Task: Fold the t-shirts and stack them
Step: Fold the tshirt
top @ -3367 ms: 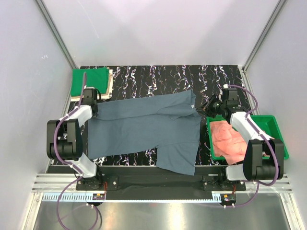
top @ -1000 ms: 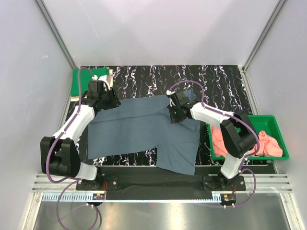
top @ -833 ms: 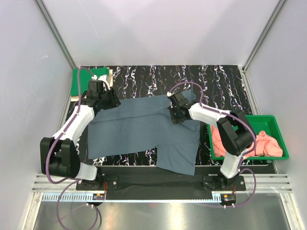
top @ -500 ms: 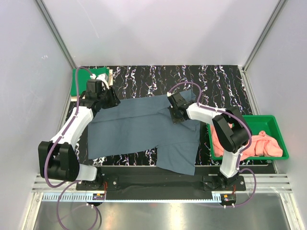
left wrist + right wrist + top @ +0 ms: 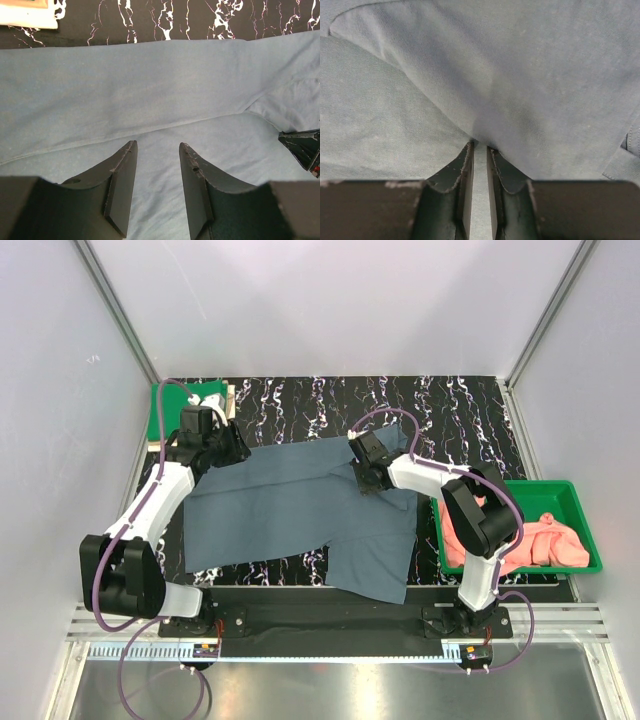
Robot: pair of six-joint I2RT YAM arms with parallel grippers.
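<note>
- One blue-grey shirt lay spread flat across the desk.
- Left hand hovered open over its far-left corner.
- Right hand sat barely parted at a fold; whether it gripped was unclear.

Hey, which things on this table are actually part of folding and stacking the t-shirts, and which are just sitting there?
For the job:
- blue-grey t-shirt, spread flat
- green t-shirt, far left corner
- beige board, under the green t-shirt
- salmon-pink t-shirts, in the tray

Just there:
- green plastic tray
- black marbled table
</note>
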